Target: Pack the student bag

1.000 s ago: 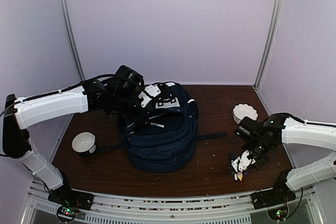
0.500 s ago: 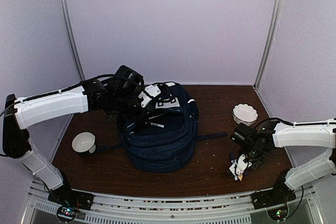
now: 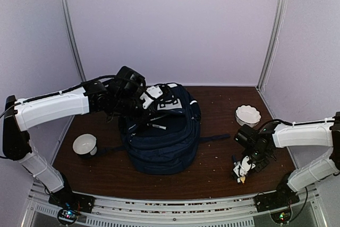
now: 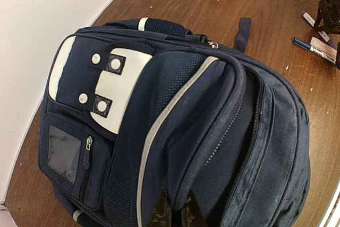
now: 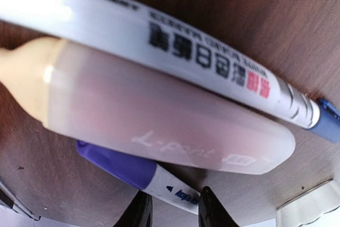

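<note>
The student bag [image 3: 164,136], navy with white patches, stands in the middle of the brown table, and its top compartment gapes open [image 4: 249,131]. My left gripper [image 3: 147,114] reaches in from the left and is shut on the fabric rim of that opening [image 4: 172,213]. Near the right front edge lies a small pile: a white marker [image 5: 159,41], a translucent pink tube [image 5: 159,115] with a cream cap, and a purple-capped pen [image 5: 138,171]. My right gripper [image 3: 245,164] is down on the pile, open, its fingertips either side of the purple-capped pen's white barrel [image 5: 174,211].
A white bowl [image 3: 85,144] sits left of the bag. A scalloped white dish [image 3: 248,114] stands at the back right. A dark bag strap [image 3: 215,138] trails across the table towards the right arm. Crumbs dot the wood.
The right arm has swung lower and slightly left, bringing its gripper down onto the pile of pens. The left arm and the bag have not moved.
</note>
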Controlling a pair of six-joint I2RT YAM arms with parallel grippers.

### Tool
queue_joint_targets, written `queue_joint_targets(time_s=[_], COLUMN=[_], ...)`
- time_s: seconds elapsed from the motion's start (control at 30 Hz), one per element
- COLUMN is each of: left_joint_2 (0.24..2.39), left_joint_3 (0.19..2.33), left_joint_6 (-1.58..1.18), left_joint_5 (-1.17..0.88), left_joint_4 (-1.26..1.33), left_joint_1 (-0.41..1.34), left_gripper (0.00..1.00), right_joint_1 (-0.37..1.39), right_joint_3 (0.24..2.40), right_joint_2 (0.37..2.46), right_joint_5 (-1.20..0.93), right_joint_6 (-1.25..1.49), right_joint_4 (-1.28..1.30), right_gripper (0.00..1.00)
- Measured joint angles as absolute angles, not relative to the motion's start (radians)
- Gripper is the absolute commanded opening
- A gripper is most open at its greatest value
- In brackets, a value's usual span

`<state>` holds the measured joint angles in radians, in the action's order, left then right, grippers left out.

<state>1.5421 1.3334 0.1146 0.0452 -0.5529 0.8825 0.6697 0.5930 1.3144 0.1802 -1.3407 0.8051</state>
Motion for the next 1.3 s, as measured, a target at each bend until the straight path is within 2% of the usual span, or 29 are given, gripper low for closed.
queue_joint_targets(time_s=[0.13,0.43,0.53,0.73,1.07,1.3], left_joint_2=[1.542,1.544,1.545,1.545,1.545,1.545], left_joint_3=[1.333,1.333,1.333,1.333,1.333,1.333], left_joint_6=[0.115,0.115,0.115,0.115,0.115,0.115], left_joint_5=[0.045,0.044,0.044,0.043,0.038,0.037], left_joint_4=[-0.553,-0.553,-0.553,-0.553,-0.555,-0.555], left_joint_1=[0.883,0.883,0.883,0.883,0.883,0.883], left_gripper=[0.0,0.0,0.0,0.0,0.0,0.0], right_joint_1=[0.624,0.509,0.463,0.399,0.385,0.385], right_joint_3=[0.596,0.595,0.602,0.65,0.655,0.635], right_joint_2=[1.325,1.329,1.336,1.385,1.386,1.357], right_joint_5=[0.181,0.184,0.179,0.133,0.098,0.09], right_joint_6=[-1.34,-1.338,-1.336,-1.275,-1.199,-1.18], right_joint_4=[0.804,0.801,0.803,0.834,0.842,0.828], right_gripper=[0.2,0.12,0.14,0.24,0.27,0.25])
